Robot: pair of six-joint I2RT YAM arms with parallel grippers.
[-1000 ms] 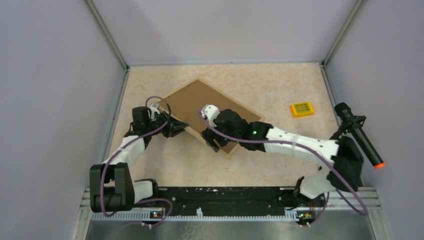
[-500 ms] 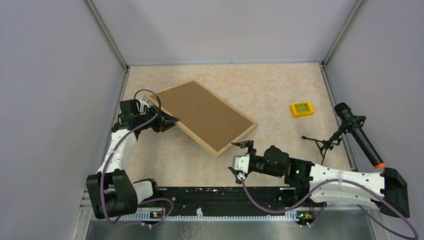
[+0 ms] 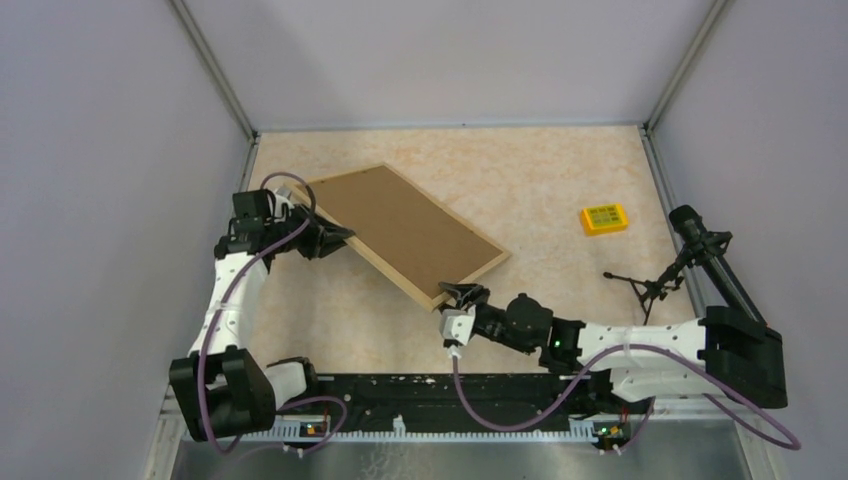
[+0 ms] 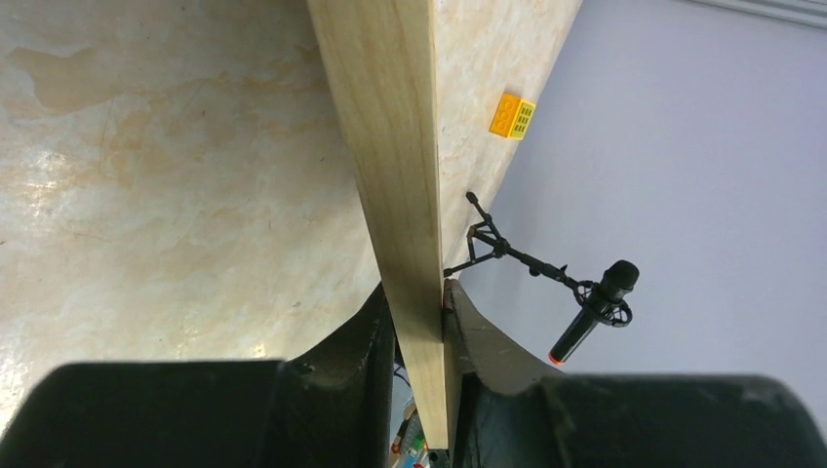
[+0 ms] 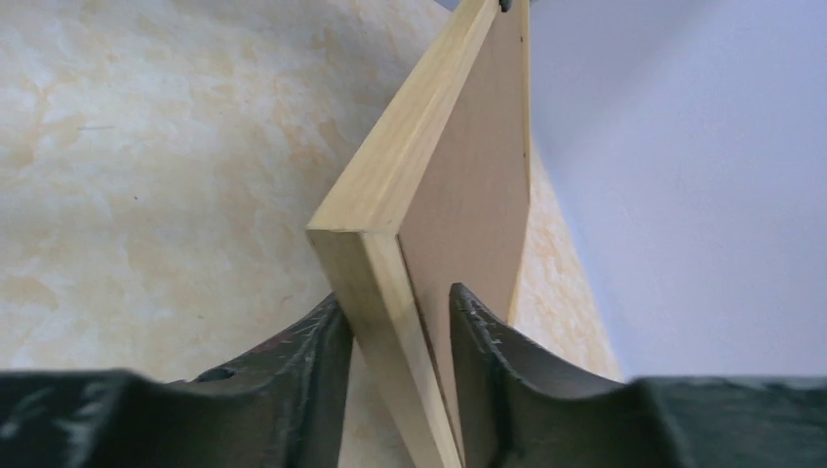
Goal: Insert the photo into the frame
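The frame [image 3: 405,228] of light wood is held slanted over the table with its brown board back facing up. The photo is hidden. My left gripper [image 3: 340,236] is shut on the frame's left edge; in the left wrist view the wooden rail [image 4: 385,146] runs up from between the pinching jaws of the left gripper [image 4: 417,302]. My right gripper [image 3: 462,293] is at the frame's near corner. In the right wrist view that corner [image 5: 468,185] sits between the jaws of the right gripper [image 5: 395,302], which stand open with a gap on the board side.
A yellow block [image 3: 604,218] lies at the right back of the table. A black microphone on a small tripod [image 3: 715,265] stands by the right wall. Grey walls close in the left, back and right sides.
My right arm left the top of the board, swung down to the near side, then brought its jaws around the frame's near corner. The left gripper drew slightly left, still holding the frame.
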